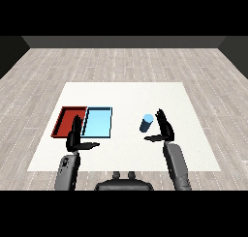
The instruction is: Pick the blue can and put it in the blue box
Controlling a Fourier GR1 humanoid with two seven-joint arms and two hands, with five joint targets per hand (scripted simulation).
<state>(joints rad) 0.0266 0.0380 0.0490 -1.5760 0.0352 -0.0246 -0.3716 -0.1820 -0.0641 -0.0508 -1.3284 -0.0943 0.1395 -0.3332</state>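
The can [147, 123] is standing on the bench [131, 93] right of the blue tray [97, 122], untouched, while the right hand [163, 128] is hanging just beside it, fingers spread and thumb out, holding nothing, apparently shaping to wrap round it.

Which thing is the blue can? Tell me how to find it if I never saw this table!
Look at the white table, then at its right side, away from the red tray and light blue tray on the left. The blue can stands there alone, just left of the open right hand. It is the only small upright round thing; the trays are flat rectangles.
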